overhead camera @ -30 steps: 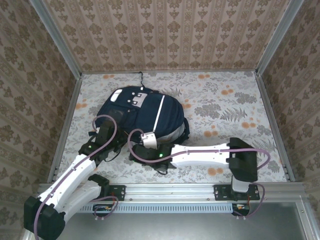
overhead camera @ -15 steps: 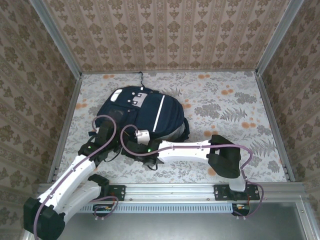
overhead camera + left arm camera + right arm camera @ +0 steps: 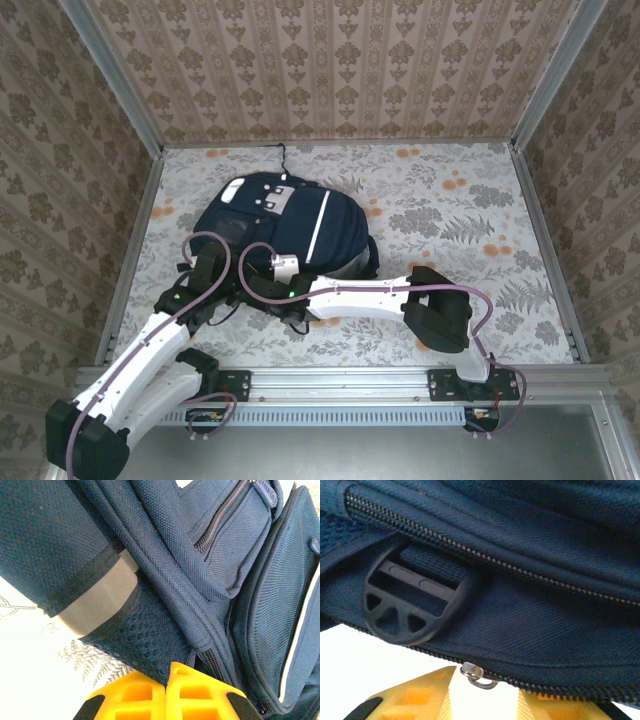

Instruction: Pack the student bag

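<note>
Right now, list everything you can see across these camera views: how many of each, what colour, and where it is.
student bag: one, navy blue with white stripes, lying left of centre on the table.
buckle: one, black plastic, on a strap at the bag's edge.
zip pull ring: one, silver metal, on the bag's lower zip.
table: one, pale floral cover, under the bag.
walls: three, beige patterned, around the table.
rail: one, silver, along the near edge.
left arm: one, white and black, reaching to the bag's near-left edge.
right arm: one, white and black, reaching to the bag's near edge.
left gripper: one, yellow, shut, at the bag's mesh.
right gripper: one, yellow, open, at the zip pull ring.
</note>
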### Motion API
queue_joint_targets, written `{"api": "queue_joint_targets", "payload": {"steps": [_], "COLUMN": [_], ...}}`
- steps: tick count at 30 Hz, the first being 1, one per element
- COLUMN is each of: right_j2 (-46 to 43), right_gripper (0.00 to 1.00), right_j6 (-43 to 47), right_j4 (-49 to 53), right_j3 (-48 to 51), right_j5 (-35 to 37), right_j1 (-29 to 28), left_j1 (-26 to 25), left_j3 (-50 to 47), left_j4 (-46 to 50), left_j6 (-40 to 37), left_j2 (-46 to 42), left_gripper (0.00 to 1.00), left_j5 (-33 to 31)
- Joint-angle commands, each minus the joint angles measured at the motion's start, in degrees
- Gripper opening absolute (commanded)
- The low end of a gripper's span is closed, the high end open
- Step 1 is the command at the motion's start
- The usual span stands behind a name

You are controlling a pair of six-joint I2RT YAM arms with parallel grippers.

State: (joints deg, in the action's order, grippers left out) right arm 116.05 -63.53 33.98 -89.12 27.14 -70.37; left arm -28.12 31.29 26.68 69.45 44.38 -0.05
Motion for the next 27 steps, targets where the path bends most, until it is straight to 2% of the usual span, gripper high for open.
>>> {"api": "queue_joint_targets", "payload": {"steps": [1,4,10,13,18,22,27], "right_j2": [-3.1,-3.6,-5.0,-7.4,-12.3,-13.7,-10.1], "right_gripper": [0.32,0.31,0.14,0.10,0.16,0.28,0.27], "right_j6": [-2.5,-2.0,-2.2,-3.0,-0.5,3.2,7.9], "right_j4": [3.7,3.6,5.0,5.3,3.3,-0.2,-4.9], "right_j3": [2.5,3.1,3.8,5.9,9.3,10.2,6.8], "right_j5": [4.8,5.0,6.4,7.0,7.8,7.6,6.7], "right_j1": [0.3,0.3,-0.4,-0.5,-1.9,-3.0,-4.1], "left_j1": [-0.2,-0.1,0.8,1.6,4.1,4.8,5.4], "left_j3": [1.8,1.7,1.8,1.8,2.2,2.9,4.4], "left_j4": [-2.5,-2.9,-2.4,-2.4,-2.5,-2.8,-2.6], "left_j6": [0.7,0.7,0.1,0.0,-0.3,-0.4,0.0], "left_j2": [-1.8,-1.4,-1.5,-1.6,-1.3,-0.4,1.0], "left_gripper": [0.00,0.00,0.00,0.00,0.00,0.00,0.00], "left_j5": [-1.4,-1.1,-0.7,-0.3,1.2,1.9,3.1]}}
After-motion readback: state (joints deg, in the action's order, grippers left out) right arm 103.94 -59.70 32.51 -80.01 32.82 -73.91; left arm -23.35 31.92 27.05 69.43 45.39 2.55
